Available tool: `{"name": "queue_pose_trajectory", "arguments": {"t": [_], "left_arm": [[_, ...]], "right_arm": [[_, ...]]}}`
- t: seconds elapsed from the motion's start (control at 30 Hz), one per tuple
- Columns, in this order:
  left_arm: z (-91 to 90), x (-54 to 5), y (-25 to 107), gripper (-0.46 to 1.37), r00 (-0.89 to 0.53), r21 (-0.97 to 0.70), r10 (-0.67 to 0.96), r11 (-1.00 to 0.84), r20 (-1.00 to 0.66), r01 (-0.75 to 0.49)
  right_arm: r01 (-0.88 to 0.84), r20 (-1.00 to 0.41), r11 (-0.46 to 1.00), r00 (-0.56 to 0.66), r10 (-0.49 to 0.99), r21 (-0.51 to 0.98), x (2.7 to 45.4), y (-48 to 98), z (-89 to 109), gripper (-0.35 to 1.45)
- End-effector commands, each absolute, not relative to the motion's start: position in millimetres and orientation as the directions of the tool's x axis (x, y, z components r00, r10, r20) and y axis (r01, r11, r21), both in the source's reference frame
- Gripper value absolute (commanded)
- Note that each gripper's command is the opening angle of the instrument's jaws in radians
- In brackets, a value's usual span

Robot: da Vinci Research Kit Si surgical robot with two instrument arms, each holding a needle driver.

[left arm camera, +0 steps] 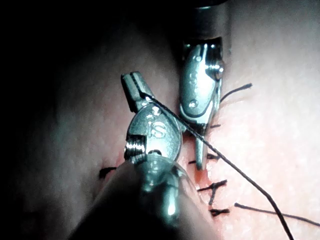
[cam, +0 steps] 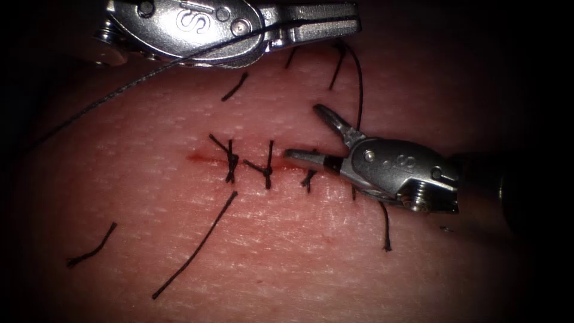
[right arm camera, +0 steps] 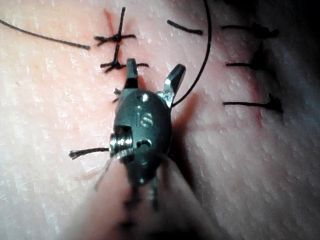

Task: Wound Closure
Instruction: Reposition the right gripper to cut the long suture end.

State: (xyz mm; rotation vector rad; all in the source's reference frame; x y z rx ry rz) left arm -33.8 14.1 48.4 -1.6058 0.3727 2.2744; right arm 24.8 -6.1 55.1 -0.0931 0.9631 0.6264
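Tissue with cut closed by knotted stitches, left tool at far edge, jaws clamped on thread, right tool over the cut, jaws apart, holding nothing, loose thread ends nearby

Endoscope's looking down from above and in front at the cut, close in. Wrist cams are riding along each shaft, v. near. All three are sharing the stitched cut and tissue.

Left claw clamps thread; right claw agape.
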Motion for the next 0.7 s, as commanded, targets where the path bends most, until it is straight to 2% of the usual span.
{"name": "queue_pose_trajectory", "arguments": {"t": [0.03, 0.7], "left_arm": [[48.3, -33.7, 14.1, -0.35, -0.309, 0.019, 0.117, -0.914, -0.944, -0.406], [49.2, -32.3, 15.1, -0.35, -0.320, 0.024, 0.122, -0.908, -0.940, -0.418]], "right_arm": [[-0.531, -0.789, 0.823, 0.410, 0.457, 0.201, 24.8, -6.1, 55.0, 1.32], [-0.527, -0.778, 0.822, 0.418, 0.470, 0.214, 24.9, -5.7, 53.7, 1.37]]}}
